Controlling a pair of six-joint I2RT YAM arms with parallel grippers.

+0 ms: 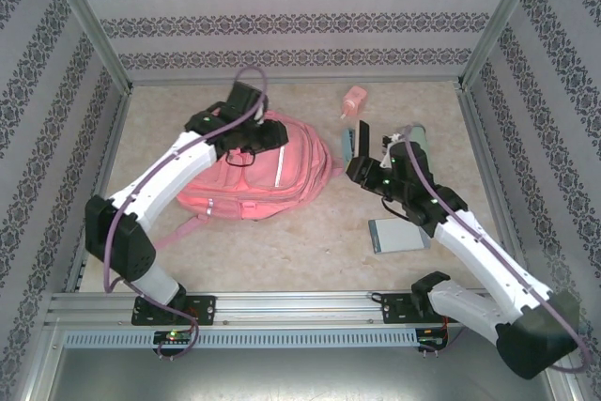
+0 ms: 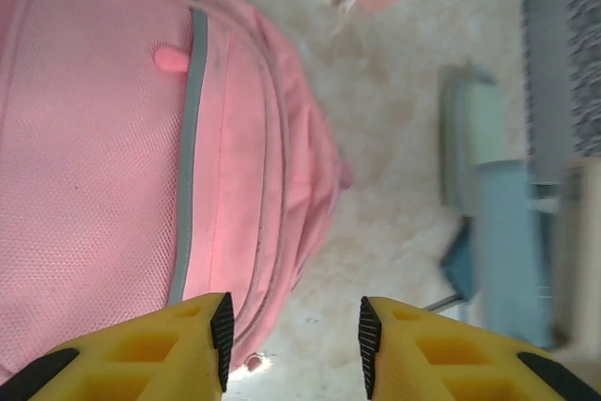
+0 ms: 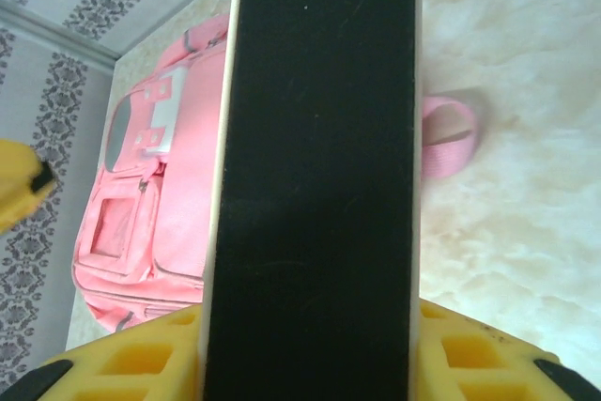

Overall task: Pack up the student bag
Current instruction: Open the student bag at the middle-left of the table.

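Observation:
The pink student bag (image 1: pixel 268 176) lies flat on the table, left of centre. My left gripper (image 1: pixel 266 134) hovers over its far end; in the left wrist view it stands open (image 2: pixel 293 340) above the bag's edge (image 2: pixel 113 138) and bare table, holding nothing. My right gripper (image 1: pixel 362 162) is shut on a black book with white edges (image 1: pixel 363 138), held upright to the right of the bag. The right wrist view has that book (image 3: pixel 315 185) clamped between the yellow fingers (image 3: pixel 310 349), with the bag (image 3: pixel 150 204) and its pink carry loop (image 3: pixel 449 136) behind.
A small pink object (image 1: pixel 353 100) stands at the back of the table. A grey-green case (image 1: pixel 414 136) lies behind the right arm. A grey-blue book (image 1: pixel 396 234) lies flat near the right arm. Patterned walls and metal posts enclose the table.

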